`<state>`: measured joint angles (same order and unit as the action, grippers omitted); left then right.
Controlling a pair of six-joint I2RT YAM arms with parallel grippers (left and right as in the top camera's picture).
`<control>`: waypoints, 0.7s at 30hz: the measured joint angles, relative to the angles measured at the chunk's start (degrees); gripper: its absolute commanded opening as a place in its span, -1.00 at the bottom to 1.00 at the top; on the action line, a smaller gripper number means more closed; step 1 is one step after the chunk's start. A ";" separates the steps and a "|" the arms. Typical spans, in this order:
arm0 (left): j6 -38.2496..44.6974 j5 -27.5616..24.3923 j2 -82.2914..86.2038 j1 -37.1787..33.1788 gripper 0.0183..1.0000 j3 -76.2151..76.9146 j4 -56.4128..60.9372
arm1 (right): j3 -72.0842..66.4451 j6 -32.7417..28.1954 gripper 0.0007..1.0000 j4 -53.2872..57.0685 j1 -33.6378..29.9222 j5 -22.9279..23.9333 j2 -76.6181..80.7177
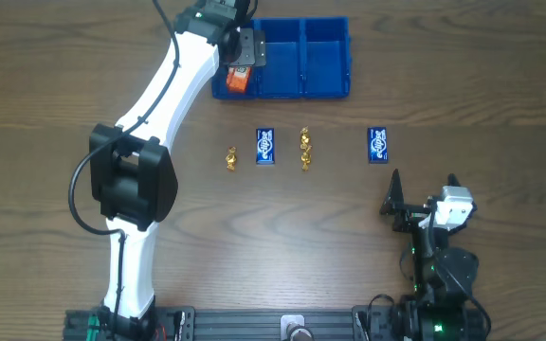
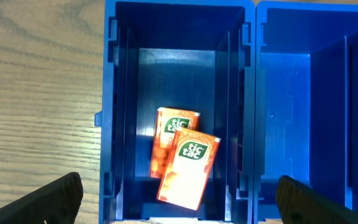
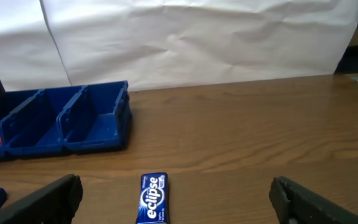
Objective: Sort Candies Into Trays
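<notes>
A: Where is the left end effector point(image 2: 179, 186)?
B: It hangs above the leftmost compartment of the blue tray point(image 1: 328, 92), fingers spread wide and gripping nothing. Two orange candy boxes point(image 2: 182, 162) lie inside, one overlapping the other.
A: And the right end effector point(image 1: 422, 192)?
B: Low near its base, fingers apart, empty. On the tabletop point(image 1: 500, 104), two blue mint packs point(image 1: 265, 146) and gold-wrapped candies point(image 1: 305, 150) lie between tray and arms.

Blue plastic three-compartment tray point(image 1: 325, 47) at upper centre of the top view, two orange plastic candy boxes point(image 2: 188, 168) overlapping in its leftmost compartment, below it a row left to right: gold foil-wrapped candy point(image 1: 232, 158), flat blue mint pack point(image 1: 265, 146) just beside, cluster of gold foil candies point(image 1: 305, 150), second blue mint pack point(image 1: 378, 145) well apart at right.
</notes>
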<state>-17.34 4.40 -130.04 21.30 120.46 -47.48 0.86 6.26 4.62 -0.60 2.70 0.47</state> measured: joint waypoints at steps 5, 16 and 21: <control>-0.85 0.33 5.25 1.20 1.00 -2.10 0.46 | 0.00 0.00 1.00 0.00 0.00 0.00 0.00; 0.66 0.44 61.35 0.63 1.00 -38.21 24.94 | 0.02 0.00 1.00 0.00 0.00 0.00 0.00; 4.79 -1.60 83.97 -4.81 1.00 -60.33 30.45 | 0.02 0.00 1.00 -0.02 0.00 0.00 -0.02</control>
<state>-12.56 2.81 -46.06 16.49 60.14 -17.04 0.89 6.26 4.60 -0.60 2.70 0.45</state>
